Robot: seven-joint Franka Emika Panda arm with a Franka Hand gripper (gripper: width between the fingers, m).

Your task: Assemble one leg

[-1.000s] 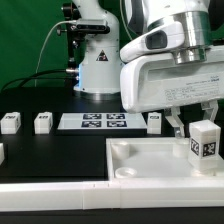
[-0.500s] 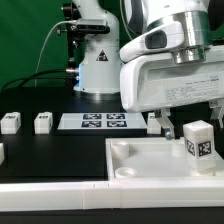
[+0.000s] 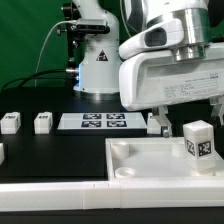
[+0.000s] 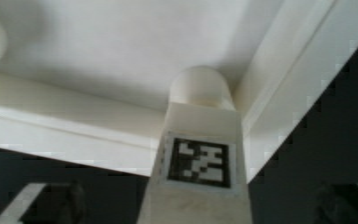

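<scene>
A leg [image 3: 200, 144], a white squarish post with a black-and-white tag, stands upright on the right part of the large white tray [image 3: 140, 160]. My gripper [image 3: 184, 118] hangs just above and around its top. One finger [image 3: 160, 122] shows to the exterior view's left of the leg, apart from it. In the wrist view the leg [image 4: 202, 140] runs between my two dark fingers [image 4: 43, 205], with a dark gap on each side. The gripper [image 4: 197, 205] is open. The leg's far end sits on the tray [image 4: 87, 60].
Three more legs stand on the black table: two at the exterior view's left [image 3: 10, 122] [image 3: 42, 122] and one [image 3: 153, 120] by the marker board [image 3: 100, 122]. Another sits at the left edge [image 3: 2, 152]. The arm's white base [image 3: 98, 65] stands behind.
The visible finger has moved to the exterior view's left, away from the leg. The leg has shifted slightly and stands on the tray.
</scene>
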